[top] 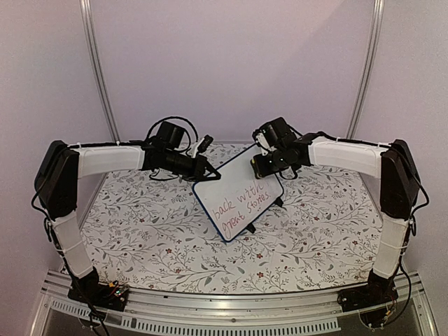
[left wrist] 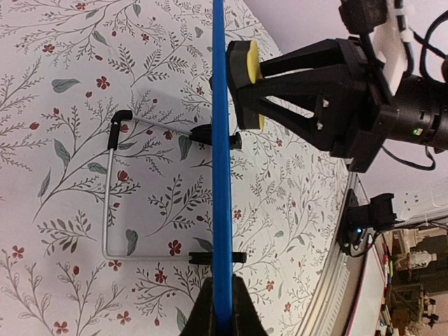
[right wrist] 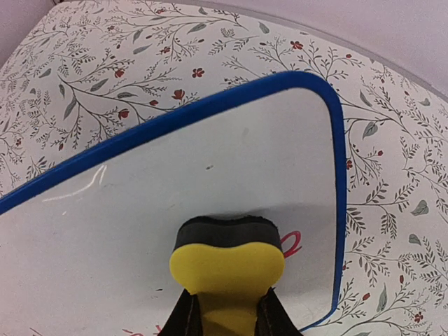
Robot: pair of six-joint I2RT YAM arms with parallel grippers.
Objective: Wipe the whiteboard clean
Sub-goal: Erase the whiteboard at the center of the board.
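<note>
The whiteboard [top: 238, 199] stands tilted mid-table, blue-framed, with red handwriting on its lower part and its upper part wiped white. My left gripper [top: 207, 172] is shut on the board's upper left edge; in the left wrist view the blue edge [left wrist: 221, 161] runs between my fingers. My right gripper [top: 260, 165] is shut on a yellow sponge eraser [right wrist: 225, 262], its black felt face pressed on the board's white surface [right wrist: 210, 168] near its upper right corner. The eraser also shows in the left wrist view [left wrist: 245, 84].
The floral tablecloth [top: 154, 231] covers the table. The board's wire stand [left wrist: 112, 203] and black feet [left wrist: 241, 257] rest on it behind the board. A metal rail [top: 224, 308] runs along the near edge.
</note>
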